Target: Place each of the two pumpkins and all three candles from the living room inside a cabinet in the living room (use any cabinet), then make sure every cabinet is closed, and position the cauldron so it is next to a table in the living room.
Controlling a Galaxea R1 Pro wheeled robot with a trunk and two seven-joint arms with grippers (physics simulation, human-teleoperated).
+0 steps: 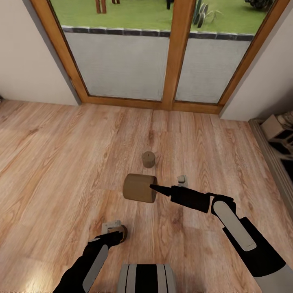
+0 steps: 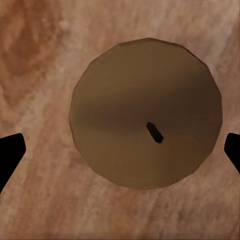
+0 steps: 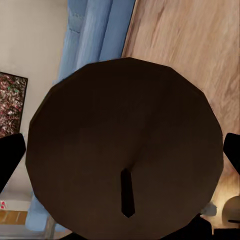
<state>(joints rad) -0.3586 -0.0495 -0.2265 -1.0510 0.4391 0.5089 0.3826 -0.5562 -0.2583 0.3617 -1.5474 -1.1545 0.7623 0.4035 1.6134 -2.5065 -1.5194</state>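
My left claw (image 1: 118, 232) pointed down at the wooden floor (image 1: 61, 162) close in front of my base, with a candle (image 1: 123, 232) standing upright beneath it. In the left wrist view that candle (image 2: 146, 113) showed its round top and dark wick between my two dark fingertips (image 2: 10, 152), which stood clear of its sides, so the claw was released and nothing was grasped.

A little farther out, my right claw (image 1: 154, 188) was clenched on a second candle (image 1: 140, 188), carried tipped on its side above the floor. In the right wrist view this candle (image 3: 125, 150) sat close between my fingertips (image 3: 10, 157), wick end toward the camera.

Beyond it a third candle (image 1: 148, 159) stood upright on the floor. Farthest off was the wood-framed glass door (image 1: 177, 53).
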